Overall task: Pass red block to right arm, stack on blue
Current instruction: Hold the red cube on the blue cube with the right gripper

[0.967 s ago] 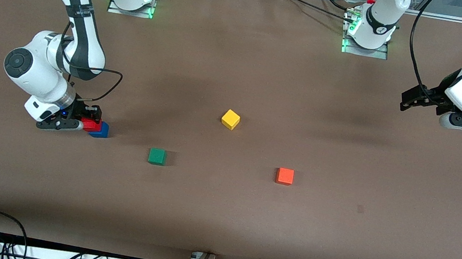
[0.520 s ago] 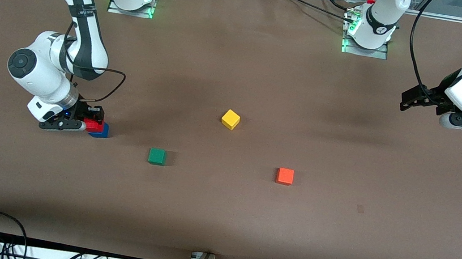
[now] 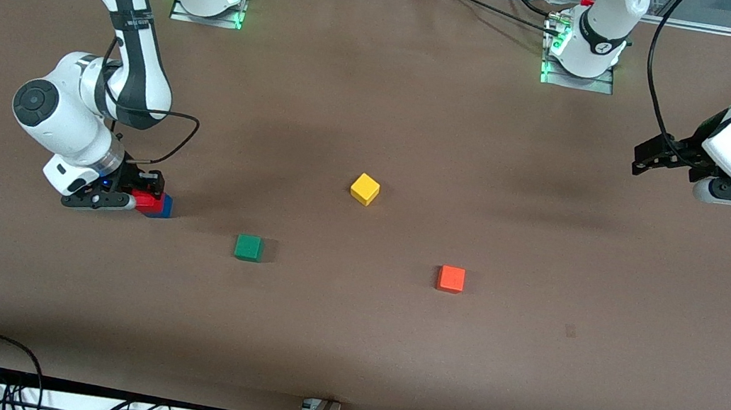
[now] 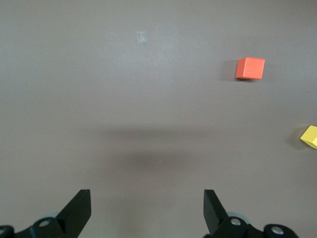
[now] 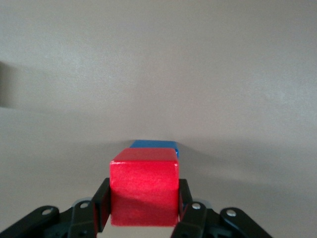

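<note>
My right gripper (image 3: 141,196) is shut on the red block (image 3: 147,201) toward the right arm's end of the table. It holds the block close over the blue cube (image 3: 163,207), only partly above it. In the right wrist view the red block (image 5: 143,191) sits between the two black fingers (image 5: 101,204), with the blue cube (image 5: 154,145) showing just past it. I cannot tell whether red touches blue. My left gripper (image 3: 654,160) is open and empty, up in the air near the left arm's end of the table; its fingertips (image 4: 79,208) show wide apart.
A yellow cube (image 3: 365,188) lies mid-table. A green cube (image 3: 248,247) and an orange cube (image 3: 451,278) lie nearer the front camera. The orange cube (image 4: 249,68) and the yellow cube (image 4: 310,137) also show in the left wrist view.
My right arm has shifted slightly with the red block, staying over the blue cube. The left arm has not moved.
</note>
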Controlling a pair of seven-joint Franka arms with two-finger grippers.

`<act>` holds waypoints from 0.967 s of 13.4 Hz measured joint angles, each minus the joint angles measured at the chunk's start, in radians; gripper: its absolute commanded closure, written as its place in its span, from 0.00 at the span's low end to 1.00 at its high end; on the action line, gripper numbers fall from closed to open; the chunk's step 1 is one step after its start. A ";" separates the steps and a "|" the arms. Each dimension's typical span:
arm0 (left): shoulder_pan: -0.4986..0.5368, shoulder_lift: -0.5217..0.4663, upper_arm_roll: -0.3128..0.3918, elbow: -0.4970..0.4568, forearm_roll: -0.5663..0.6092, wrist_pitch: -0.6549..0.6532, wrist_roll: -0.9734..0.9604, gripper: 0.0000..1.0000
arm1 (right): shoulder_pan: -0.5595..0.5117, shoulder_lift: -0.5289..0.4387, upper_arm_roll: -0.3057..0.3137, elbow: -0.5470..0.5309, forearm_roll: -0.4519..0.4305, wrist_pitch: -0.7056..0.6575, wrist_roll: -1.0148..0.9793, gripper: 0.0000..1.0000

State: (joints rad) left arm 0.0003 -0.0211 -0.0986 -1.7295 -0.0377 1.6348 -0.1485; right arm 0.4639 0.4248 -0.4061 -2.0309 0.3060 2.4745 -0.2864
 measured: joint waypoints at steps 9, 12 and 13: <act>0.000 0.000 -0.001 0.000 0.000 0.000 0.000 0.00 | -0.002 0.003 -0.001 0.006 0.000 0.000 0.004 0.00; 0.000 0.000 -0.001 0.000 0.000 0.000 0.000 0.00 | -0.002 -0.007 -0.007 0.053 0.000 -0.055 0.003 0.00; 0.000 0.000 -0.002 0.000 0.000 0.000 0.000 0.00 | -0.002 -0.015 -0.016 0.089 0.000 -0.103 0.003 0.00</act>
State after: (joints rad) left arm 0.0003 -0.0211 -0.1001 -1.7293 -0.0377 1.6347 -0.1485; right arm 0.4618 0.4098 -0.4225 -1.9420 0.3060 2.3713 -0.2836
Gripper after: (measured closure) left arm 0.000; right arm 0.000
